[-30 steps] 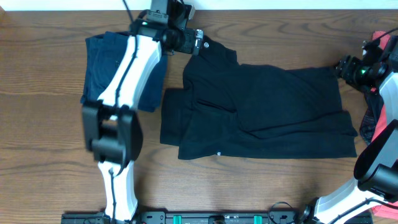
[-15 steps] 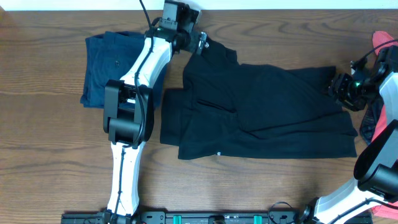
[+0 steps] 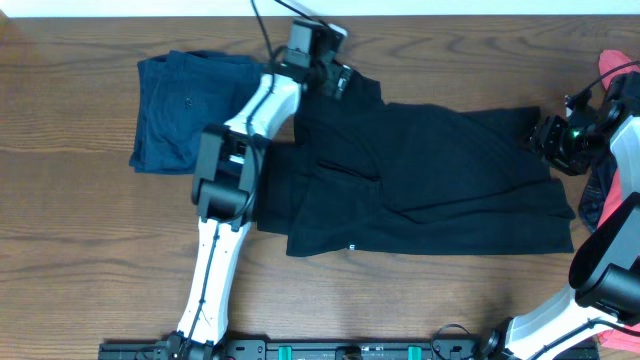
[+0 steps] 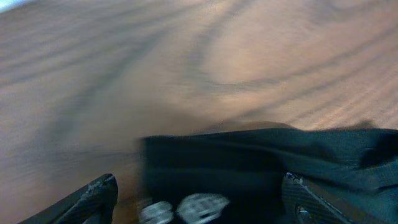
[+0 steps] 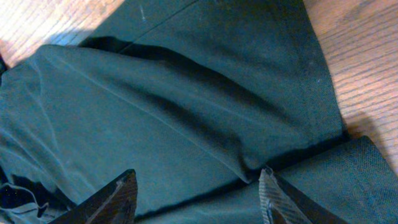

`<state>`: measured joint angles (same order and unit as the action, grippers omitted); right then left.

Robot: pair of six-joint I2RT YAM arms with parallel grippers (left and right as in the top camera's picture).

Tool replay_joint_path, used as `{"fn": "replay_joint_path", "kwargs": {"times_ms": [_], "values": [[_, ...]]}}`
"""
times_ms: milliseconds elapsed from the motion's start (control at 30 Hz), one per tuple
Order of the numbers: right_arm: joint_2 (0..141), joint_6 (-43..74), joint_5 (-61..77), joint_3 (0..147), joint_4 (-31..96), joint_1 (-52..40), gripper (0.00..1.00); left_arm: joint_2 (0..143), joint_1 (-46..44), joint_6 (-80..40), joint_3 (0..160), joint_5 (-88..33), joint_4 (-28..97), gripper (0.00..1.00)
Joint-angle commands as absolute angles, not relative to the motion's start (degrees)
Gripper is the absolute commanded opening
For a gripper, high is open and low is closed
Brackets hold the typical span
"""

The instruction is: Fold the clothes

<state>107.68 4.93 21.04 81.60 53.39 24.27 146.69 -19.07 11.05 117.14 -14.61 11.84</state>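
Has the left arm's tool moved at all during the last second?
Yes. The left tool has shifted right, away from the navy shorts, and now sits over the top-left corner of the black garment.

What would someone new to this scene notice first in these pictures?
A long black garment sprawls across the middle of the wooden table, partly folded. The left gripper hovers open at its upper left corner, and the right gripper is open over its right end. Navy shorts lie folded at far left; coral-red fabric peeks in at the right edge.
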Motion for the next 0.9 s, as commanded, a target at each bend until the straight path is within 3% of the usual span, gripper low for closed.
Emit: {"fn": "replay_joint_path", "kwargs": {"times_ms": [0, 133, 267, 400, 633, 867], "values": [[108.1, 4.0, 21.4, 82.5, 53.4, 24.3, 0.61, 147.7, -20.0, 14.1, 117.8, -14.2, 10.3, 0.82], [108.1, 4.0, 21.5, 82.4, 53.6, 24.3, 0.61, 148.3, -20.1, 14.5, 117.8, -13.2, 10.7, 0.69], [108.1, 4.0, 21.5, 82.4, 53.6, 24.3, 0.6, 148.3, -20.0, 14.5, 117.8, -12.8, 12.0, 0.38], [108.1, 4.0, 21.5, 82.4, 53.4, 24.3, 0.6, 146.2, -20.0, 14.5, 117.8, -12.8, 16.2, 0.19], [108.1, 5.3, 20.1, 82.4, 47.1, 24.3, 0.59, 135.1, -20.0, 14.5, 117.8, -11.5, 28.7, 0.11], [108.2, 8.3, 16.9, 82.4, 32.9, 24.4, 0.52, 126.6, -21.4, 14.3, 117.8, -11.5, 42.5, 0.11]]}}
